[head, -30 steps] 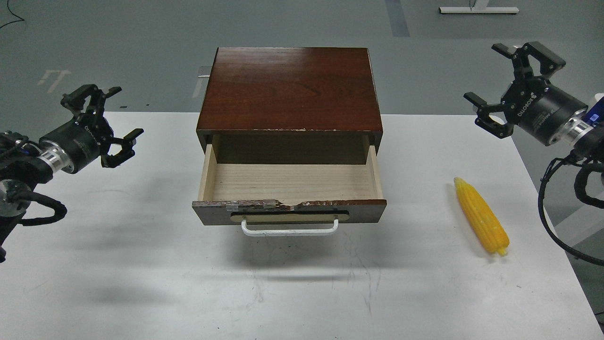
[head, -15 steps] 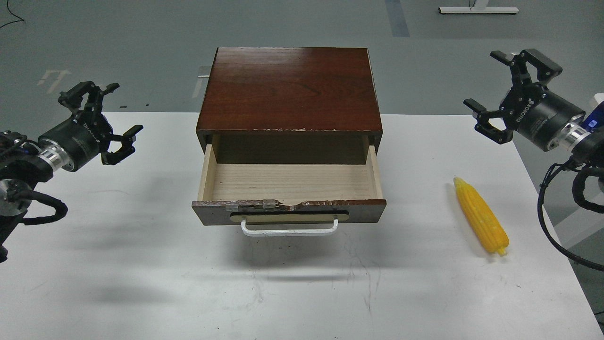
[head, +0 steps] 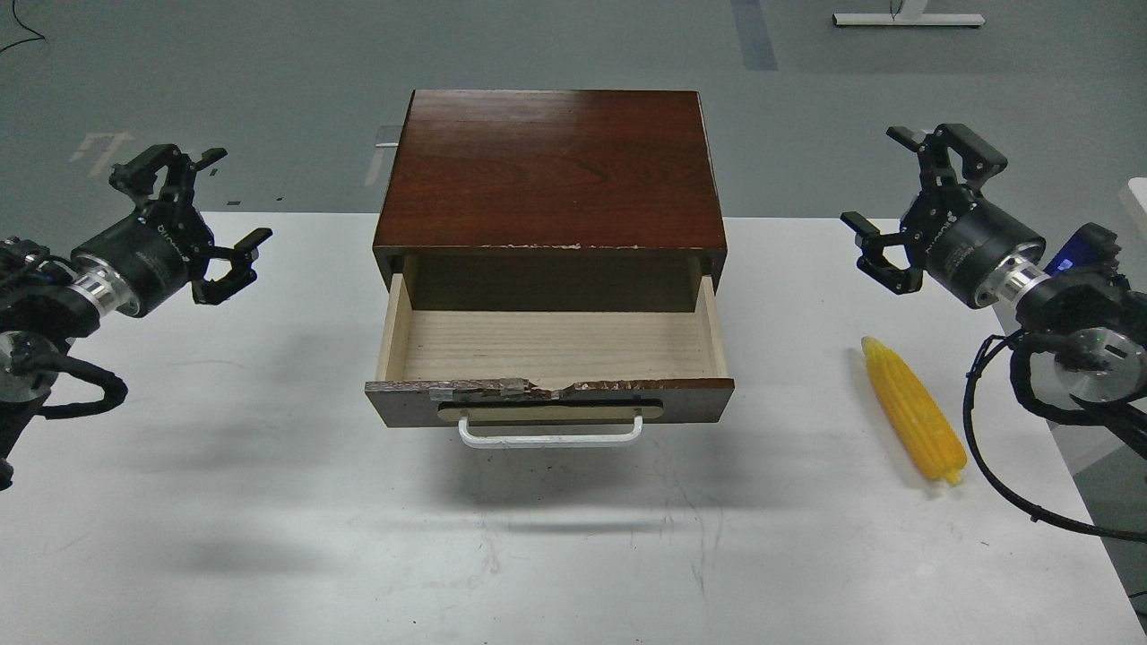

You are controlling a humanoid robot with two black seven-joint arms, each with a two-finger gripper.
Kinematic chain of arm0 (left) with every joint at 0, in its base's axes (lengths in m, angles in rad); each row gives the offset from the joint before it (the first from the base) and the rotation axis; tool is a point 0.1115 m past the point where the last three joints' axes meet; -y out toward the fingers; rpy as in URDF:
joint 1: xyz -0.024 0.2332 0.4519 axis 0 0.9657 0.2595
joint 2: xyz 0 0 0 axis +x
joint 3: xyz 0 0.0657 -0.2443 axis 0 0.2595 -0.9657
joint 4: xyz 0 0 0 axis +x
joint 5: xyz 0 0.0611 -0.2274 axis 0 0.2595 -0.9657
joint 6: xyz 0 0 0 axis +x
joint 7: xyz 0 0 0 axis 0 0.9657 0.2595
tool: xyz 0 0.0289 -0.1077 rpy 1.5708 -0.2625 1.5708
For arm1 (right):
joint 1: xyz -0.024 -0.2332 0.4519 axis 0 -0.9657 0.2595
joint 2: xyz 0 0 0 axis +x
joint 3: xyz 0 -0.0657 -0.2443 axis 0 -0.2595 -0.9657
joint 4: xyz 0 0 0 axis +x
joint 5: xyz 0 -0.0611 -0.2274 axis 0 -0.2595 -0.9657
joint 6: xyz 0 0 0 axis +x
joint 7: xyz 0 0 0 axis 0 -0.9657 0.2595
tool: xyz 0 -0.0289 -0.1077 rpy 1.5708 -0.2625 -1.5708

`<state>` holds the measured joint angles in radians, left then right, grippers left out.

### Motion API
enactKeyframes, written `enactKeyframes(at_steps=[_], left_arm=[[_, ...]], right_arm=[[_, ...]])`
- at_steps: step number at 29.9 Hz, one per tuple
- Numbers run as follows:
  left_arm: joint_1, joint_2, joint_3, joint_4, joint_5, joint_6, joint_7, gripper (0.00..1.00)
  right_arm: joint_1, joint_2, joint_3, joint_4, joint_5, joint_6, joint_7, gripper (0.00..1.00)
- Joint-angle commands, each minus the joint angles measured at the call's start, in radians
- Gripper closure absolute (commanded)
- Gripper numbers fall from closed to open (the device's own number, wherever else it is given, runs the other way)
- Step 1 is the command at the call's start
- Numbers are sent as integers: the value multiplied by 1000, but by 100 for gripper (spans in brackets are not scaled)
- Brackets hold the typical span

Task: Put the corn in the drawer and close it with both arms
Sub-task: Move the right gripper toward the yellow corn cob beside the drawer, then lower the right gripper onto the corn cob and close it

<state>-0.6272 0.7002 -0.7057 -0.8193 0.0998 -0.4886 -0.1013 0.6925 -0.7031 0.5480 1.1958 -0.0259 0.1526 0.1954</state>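
Left gripper point(head: 215, 202) hovers with fingers spread, holding nothing, well left of the open drawer point(head: 548, 345). Right of the drawer, the corn point(head: 912, 409) lies on the white table point(head: 269, 502), its pointed end away from the robot. The right gripper point(head: 896, 184), fingers also spread, hangs just beyond it, clearly the nearer arm. Gripper lettering is too small to read.

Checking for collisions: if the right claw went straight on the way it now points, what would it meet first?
Probably nothing: the open right claw points up-left, seemingly above the dark wooden cabinet; depth is unclear.
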Motion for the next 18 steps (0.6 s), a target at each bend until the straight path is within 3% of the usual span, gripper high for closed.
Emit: enactKeyframes(at_steps=[1, 7, 13, 18], left_arm=[[0, -1, 6, -1, 1, 0, 0, 2], [0, -5, 8, -4, 0, 0, -1, 2], [4, 4, 11, -58, 1, 0, -1, 2], [3, 28, 5, -61, 1, 0, -1, 2]], right_arm=[[1, 25, -2, -7, -3, -13, -14, 1], [22, 40, 0, -50, -17, -11, -19, 1], [68, 155, 9, -154, -17, -4, -11, 1], [53, 157, 33, -173, -9, -7, -4, 0]])
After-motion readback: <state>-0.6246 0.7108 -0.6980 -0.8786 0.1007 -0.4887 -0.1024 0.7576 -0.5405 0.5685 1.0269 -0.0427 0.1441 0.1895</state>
